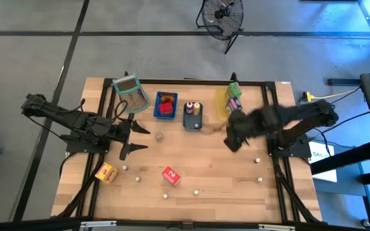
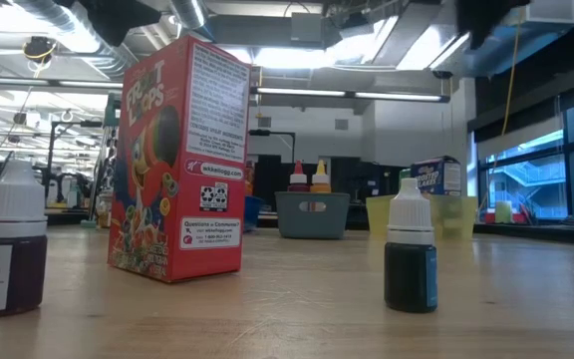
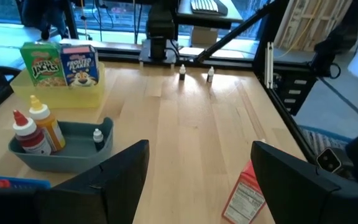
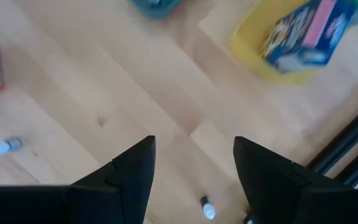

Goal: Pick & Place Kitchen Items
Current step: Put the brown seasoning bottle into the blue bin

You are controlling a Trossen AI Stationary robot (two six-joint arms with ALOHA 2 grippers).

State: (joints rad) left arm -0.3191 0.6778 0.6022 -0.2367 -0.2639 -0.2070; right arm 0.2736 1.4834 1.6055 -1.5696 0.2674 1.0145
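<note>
I have the left gripper (image 1: pixel 135 139) over the left half of the wooden table (image 1: pixel 223 173), fingers spread apart and holding nothing. The right gripper (image 1: pixel 234 136) hangs over the right half, just near of the yellow rectangular tray (image 1: pixel 221 102), also spread and empty.

My reading of the layout is that it is a half-finished sort. The far edge carries the containers: a grey-green perforated mesh basket (image 1: pixel 131 92), a blue rectangular tray (image 1: pixel 166 106) with a red piece inside, a grey rectangular tray (image 1: pixel 192 117) with two sauce bottles, and the yellow tray with green and blue cereal cartons. Loose items lie nearer me: a red cereal carton (image 1: pixel 171 175), a yellow-orange carton (image 1: pixel 106 172) to its left, and tiny white-capped dropper bottles (image 1: pixel 196 191) scattered across the near half. I judge each arm is placed to work its own side.

The high view alone gives me that whole map and tells the arms apart. The low view sees only dark parts of both grippers at its top edge, but shows that the red carton (image 2: pixel 179 160) stands upright and that the dark dropper bottles (image 2: pixel 411 257) are upright too. The left wrist view reads the tray contents side-on: cartons standing (image 3: pixel 61 64), sauce bottles (image 3: pixel 39 127) and a small dropper in the grey tray. The right wrist view shows bare wood between its fingers, with small bottles standing upright.
</note>
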